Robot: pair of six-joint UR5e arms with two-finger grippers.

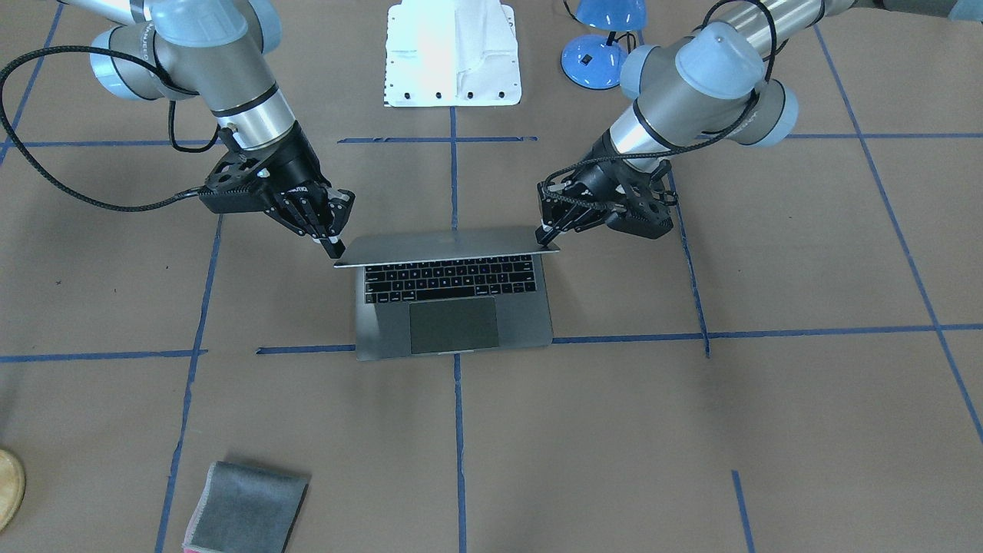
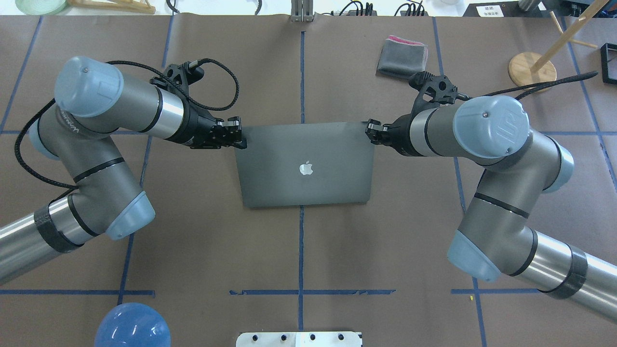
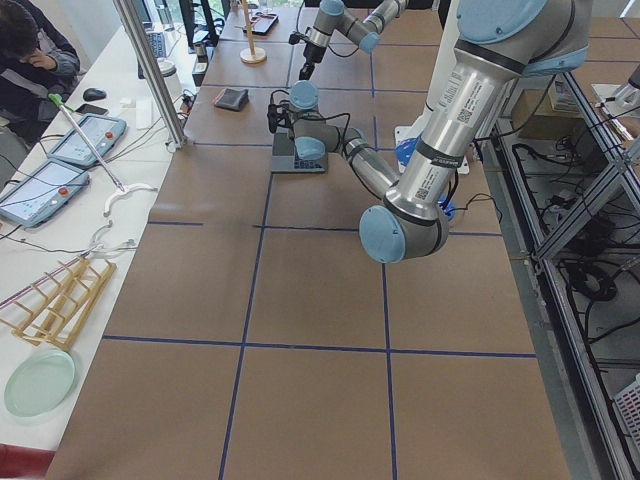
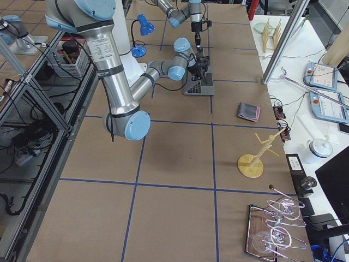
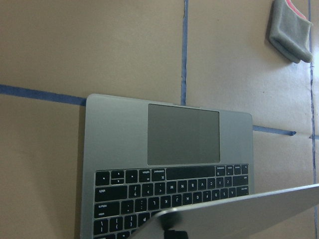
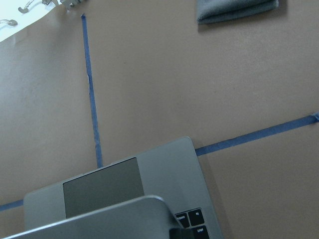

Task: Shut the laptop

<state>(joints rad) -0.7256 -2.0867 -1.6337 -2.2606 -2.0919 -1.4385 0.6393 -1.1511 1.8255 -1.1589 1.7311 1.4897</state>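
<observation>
Laptop [image 1: 382, 326] part closed, lid leaning over the keys.
Left gripper [image 1: 547, 233] and right gripper [image 1: 335, 246], fingers drawn narrow, touch its upper corners; cloth [image 1: 246, 511] well apart.

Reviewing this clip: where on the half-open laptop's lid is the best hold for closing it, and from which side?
On the laptop, the lid's free top edge, at its two outer corners, one gripper from each side. The lid leans half-shut over the keyboard, so that edge, farthest from the hinge, likely gives most leverage; the left gripper and right gripper sit there.

Opposed overhead, front views share laptop [image 2: 304, 164]
</observation>
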